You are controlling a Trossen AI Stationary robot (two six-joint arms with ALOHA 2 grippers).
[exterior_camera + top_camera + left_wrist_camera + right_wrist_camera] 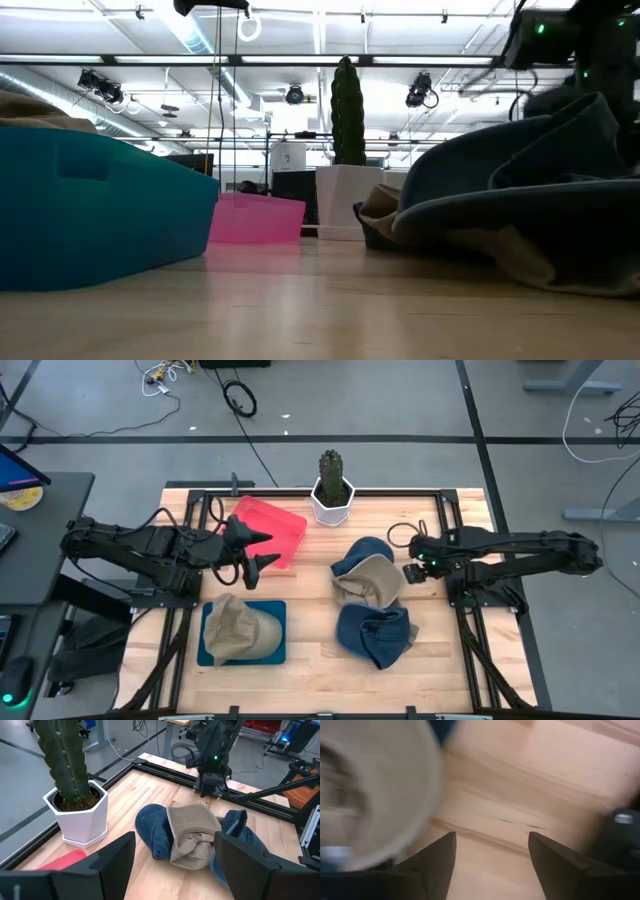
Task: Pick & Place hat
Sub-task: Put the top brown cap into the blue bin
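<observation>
Tan hat [374,582] lies mid-tabotop pile, over blue hats [375,632]. Soft, light, floppy; take the stiffer brim. Right gripper [412,571] beside it, open, empty. Left gripper [262,550] open, waiting left.

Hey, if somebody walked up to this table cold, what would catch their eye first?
Probably the bright pink bin at the back left, and the tall cactus in its white pot at the back edge. Next, the heap of blue and tan hats right of centre, with the right end effector open beside it, and one tan hat resting in the teal tray.
</observation>
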